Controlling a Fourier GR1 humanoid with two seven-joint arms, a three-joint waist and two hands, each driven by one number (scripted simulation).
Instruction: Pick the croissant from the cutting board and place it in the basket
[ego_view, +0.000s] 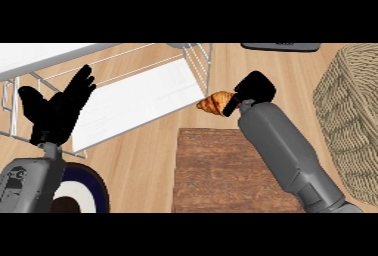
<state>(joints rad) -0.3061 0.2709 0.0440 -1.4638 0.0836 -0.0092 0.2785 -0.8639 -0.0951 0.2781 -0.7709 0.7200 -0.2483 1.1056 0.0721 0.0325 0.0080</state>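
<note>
A golden-brown croissant (214, 103) hangs above the counter, just beyond the far edge of the dark wooden cutting board (221, 170). My right hand (251, 92) is curled on the croissant's right end, and the hand hides part of it. The woven wicker basket (351, 115) stands at the right edge of the view, to the right of that hand. My left hand (59, 107) rests open at the left with its fingers pointing up, far from the croissant.
A white wire dish rack (133, 95) fills the upper left, close to the croissant's left side. A dark-rimmed plate (92, 192) lies at the lower left by my left forearm. A dark flat object (280, 46) sits at the top edge.
</note>
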